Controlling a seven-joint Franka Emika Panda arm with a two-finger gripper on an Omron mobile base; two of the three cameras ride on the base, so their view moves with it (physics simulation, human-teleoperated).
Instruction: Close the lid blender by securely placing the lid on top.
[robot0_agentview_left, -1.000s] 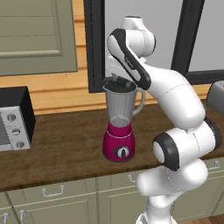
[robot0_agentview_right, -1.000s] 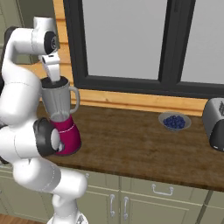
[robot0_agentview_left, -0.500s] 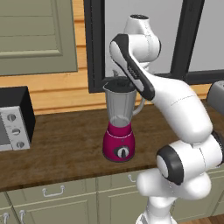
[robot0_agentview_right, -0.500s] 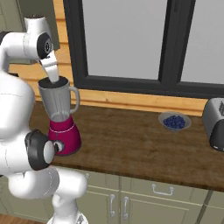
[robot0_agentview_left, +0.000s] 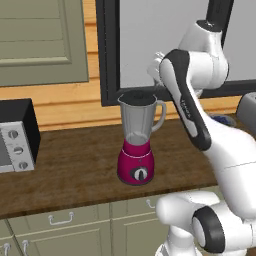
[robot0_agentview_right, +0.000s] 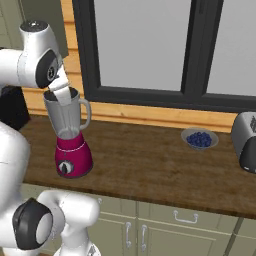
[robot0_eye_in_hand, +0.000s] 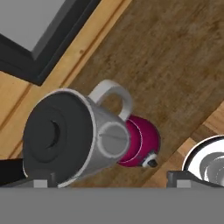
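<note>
No lettering, label, brand or number is legible on anything here.

Toaster (robot0_agentview_right: 246, 141) cut off by right edge in right base view. Microwave-type box (robot0_agentview_left: 16, 136) clipped at left edge in left base view. Bowl (robot0_agentview_right: 199, 138) contents look like blueberries. Arm (robot0_agentview_left: 192, 100) hides part of the window sill (robot0_agentview_left: 240, 87) behind it.

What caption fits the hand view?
Looking down on the blender: dark lid seated on the jar rim, magenta base on the wooden counter.
</note>
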